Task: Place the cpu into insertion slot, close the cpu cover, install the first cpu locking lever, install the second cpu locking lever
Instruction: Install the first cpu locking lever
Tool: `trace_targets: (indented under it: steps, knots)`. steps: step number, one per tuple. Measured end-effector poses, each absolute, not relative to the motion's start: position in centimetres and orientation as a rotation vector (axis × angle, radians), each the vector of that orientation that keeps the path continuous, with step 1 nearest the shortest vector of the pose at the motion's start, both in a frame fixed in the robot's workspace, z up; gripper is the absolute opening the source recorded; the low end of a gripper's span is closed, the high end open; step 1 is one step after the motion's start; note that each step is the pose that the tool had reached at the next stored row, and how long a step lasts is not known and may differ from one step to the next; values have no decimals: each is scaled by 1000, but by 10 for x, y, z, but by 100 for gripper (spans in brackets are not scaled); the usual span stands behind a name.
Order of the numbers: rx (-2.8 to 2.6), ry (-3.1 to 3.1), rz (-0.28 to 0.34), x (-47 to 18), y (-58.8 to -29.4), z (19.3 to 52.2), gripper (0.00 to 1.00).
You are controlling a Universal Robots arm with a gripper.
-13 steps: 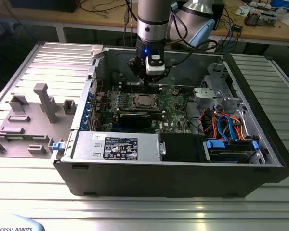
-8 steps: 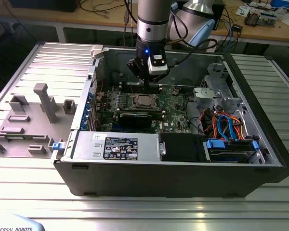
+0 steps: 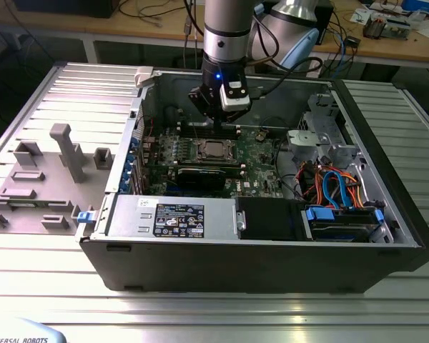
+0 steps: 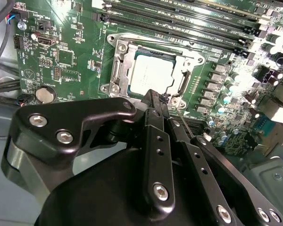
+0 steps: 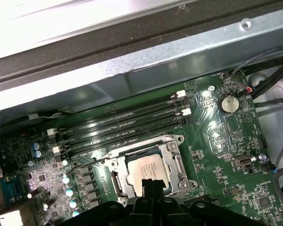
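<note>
gripper (image 4: pixel 156 96): clenched, holding nothing, tips by cpu cover (image 4: pixel 121 63) edge | cpu (image 4: pixel 151 75): seated under lowered cover | motherboard (image 4: pixel 70 56): green

The exterior view stands off the arm, raised, and looks down at a slant into the open computer case (image 3: pixel 257 264) on the counter (image 3: pixel 200 311), taking in the whole motherboard (image 3: pixel 261 161). Both wrist views sit far nearer, just behind the gripper (image 4: pixel 156 96) (image 5: pixel 153 183), whose black body blocks their foreground. They face the cpu (image 4: pixel 151 75) (image 5: pixel 146 169) and the memory slots (image 4: pixel 188 23) (image 5: pixel 127 122), seemingly from different sides of the wrist. All three views share the cpu (image 3: pixel 214 149).
</note>
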State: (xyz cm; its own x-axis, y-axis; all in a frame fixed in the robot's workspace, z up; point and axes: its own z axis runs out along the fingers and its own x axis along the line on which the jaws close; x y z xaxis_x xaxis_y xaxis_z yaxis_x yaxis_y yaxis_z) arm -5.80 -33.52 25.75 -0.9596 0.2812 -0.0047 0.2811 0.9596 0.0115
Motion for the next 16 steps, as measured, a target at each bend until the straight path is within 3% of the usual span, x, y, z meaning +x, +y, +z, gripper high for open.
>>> trace_targets:
  steps: [16]
  knots:
    - [365, 3114, 17, -58, -335, 258, 11]
